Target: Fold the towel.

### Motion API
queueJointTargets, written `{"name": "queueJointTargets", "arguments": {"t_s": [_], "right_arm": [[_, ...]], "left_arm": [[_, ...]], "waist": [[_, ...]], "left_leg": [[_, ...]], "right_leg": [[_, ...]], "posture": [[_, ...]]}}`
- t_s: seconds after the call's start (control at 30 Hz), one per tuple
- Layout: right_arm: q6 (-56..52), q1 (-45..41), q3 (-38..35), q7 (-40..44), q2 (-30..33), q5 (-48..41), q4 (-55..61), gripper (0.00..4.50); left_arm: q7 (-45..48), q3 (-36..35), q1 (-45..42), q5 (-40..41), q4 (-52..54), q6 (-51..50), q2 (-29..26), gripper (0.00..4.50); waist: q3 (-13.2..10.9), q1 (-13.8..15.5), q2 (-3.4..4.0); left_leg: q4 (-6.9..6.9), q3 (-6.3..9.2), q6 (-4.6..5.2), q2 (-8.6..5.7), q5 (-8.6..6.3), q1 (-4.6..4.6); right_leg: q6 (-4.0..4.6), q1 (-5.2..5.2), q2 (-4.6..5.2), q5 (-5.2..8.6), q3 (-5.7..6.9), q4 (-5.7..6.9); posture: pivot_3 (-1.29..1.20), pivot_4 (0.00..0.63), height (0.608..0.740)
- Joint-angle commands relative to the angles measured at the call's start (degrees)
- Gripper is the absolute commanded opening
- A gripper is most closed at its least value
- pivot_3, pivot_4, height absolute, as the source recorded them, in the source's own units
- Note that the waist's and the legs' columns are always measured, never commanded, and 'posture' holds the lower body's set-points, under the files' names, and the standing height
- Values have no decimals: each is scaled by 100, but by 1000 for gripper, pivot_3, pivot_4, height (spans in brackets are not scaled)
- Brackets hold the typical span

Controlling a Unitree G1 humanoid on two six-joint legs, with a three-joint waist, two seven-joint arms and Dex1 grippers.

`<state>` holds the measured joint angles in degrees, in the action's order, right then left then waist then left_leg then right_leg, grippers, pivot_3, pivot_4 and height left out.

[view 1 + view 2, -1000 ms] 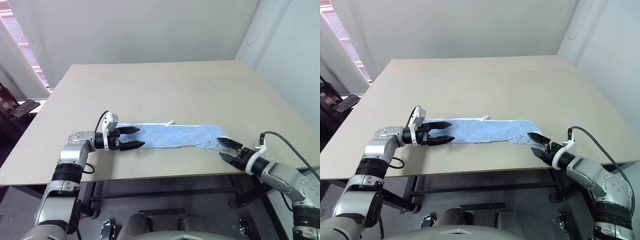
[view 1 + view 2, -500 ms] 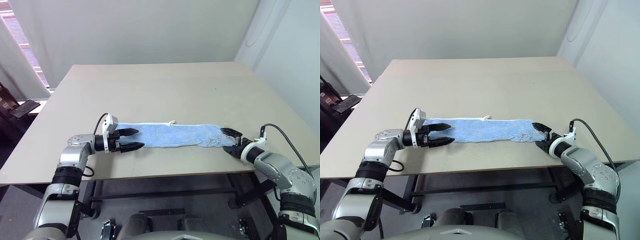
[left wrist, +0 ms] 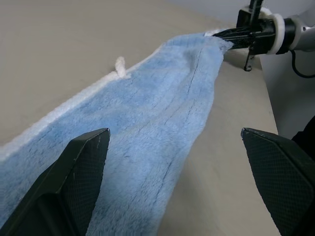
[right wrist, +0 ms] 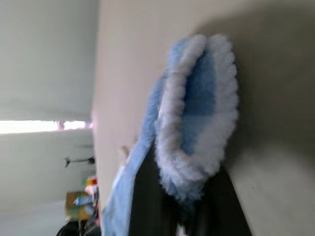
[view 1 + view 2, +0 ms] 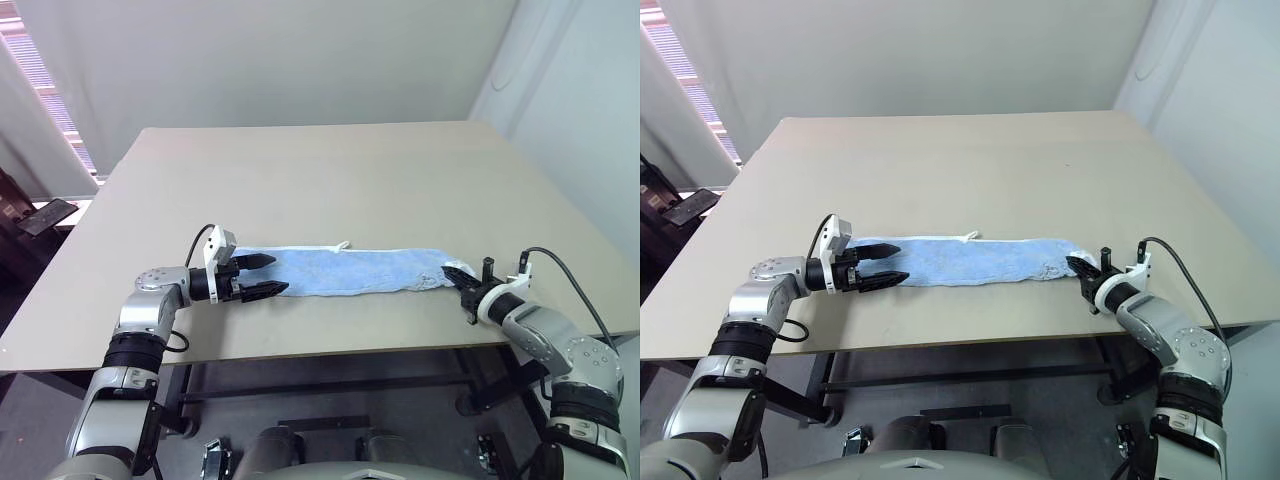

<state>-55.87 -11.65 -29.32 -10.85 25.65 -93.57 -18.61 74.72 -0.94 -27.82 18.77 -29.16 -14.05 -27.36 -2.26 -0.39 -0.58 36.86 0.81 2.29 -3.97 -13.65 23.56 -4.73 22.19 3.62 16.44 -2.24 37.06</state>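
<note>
The towel [image 5: 345,271] is laid out as a long, narrow strip running left to right near the front edge of the table [image 5: 330,175], with a small white tag on its far edge. The right gripper [image 5: 462,280] is pressed together on the towel's right end, the cloth being pinched between its fingers. The left gripper [image 5: 268,275] is spread wide over the left end, with nothing yet pinched. The step in hand is judged to be the securing of both ends. Next, the left end should be pinched. One end could then be lifted and carried over the other without the cloth being dragged.
</note>
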Motion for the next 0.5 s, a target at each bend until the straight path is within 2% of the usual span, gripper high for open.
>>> {"name": "queueJointTargets", "arguments": {"t_s": [0.03,0.2,0.33,0.5], "right_arm": [[-404,457,-185,232,259,90,-18,39],[-618,900,-446,633,568,246,-142,39],[-362,1243,-880,1111,986,539,-364,39],[-133,1409,-1292,1798,1565,944,-735,39]], "left_arm": [[-21,-113,-108,46,56,135,-124,4500],[-29,-101,-106,51,13,162,-145,4500],[-53,-112,-110,64,3,147,-153,4500],[-18,-91,-79,95,40,98,-155,4500]], "waist": [[1,45,-1],[5,160,1],[13,290,6],[16,359,9]], "left_leg": [[0,0,3,0,-3,0],[-2,-4,17,-1,-24,1],[-5,-10,46,-3,-43,2],[-2,-52,101,-47,-76,4]], "right_leg": [[0,0,1,0,1,0],[1,7,5,1,4,-22],[1,-12,7,-1,4,-77],[1,-36,63,-1,3,-121]], "posture": [[0,0,736],[0,0,736],[0,0,736],[0,0,736]]}}
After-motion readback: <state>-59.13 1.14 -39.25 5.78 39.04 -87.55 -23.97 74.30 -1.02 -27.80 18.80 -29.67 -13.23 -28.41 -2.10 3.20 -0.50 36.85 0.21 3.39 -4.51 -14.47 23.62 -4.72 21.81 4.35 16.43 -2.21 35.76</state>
